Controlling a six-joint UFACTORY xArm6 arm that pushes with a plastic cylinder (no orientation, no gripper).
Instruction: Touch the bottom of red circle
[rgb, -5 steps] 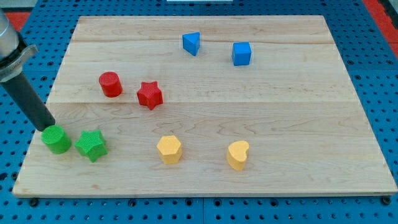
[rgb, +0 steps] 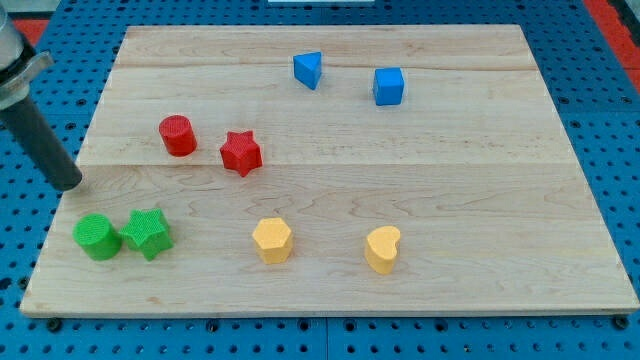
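Note:
The red circle (rgb: 178, 135) stands on the wooden board (rgb: 330, 260) at the view's upper left. A red star (rgb: 240, 152) sits just to its right. My tip (rgb: 69, 184) is at the board's left edge, to the left of and below the red circle, well apart from it. It is to the upper left of the green circle (rgb: 97, 237), not touching it. A green star (rgb: 147, 233) stands right beside the green circle.
A blue triangle (rgb: 308, 69) and a blue cube (rgb: 388, 86) sit near the view's top. A yellow hexagon (rgb: 271, 240) and a yellow heart (rgb: 382, 249) sit near the view's bottom. The board lies on a blue perforated table.
My tip has moved toward the view's top and slightly left, away from the green circle. The green circle now sits a little lower and closer to the green star.

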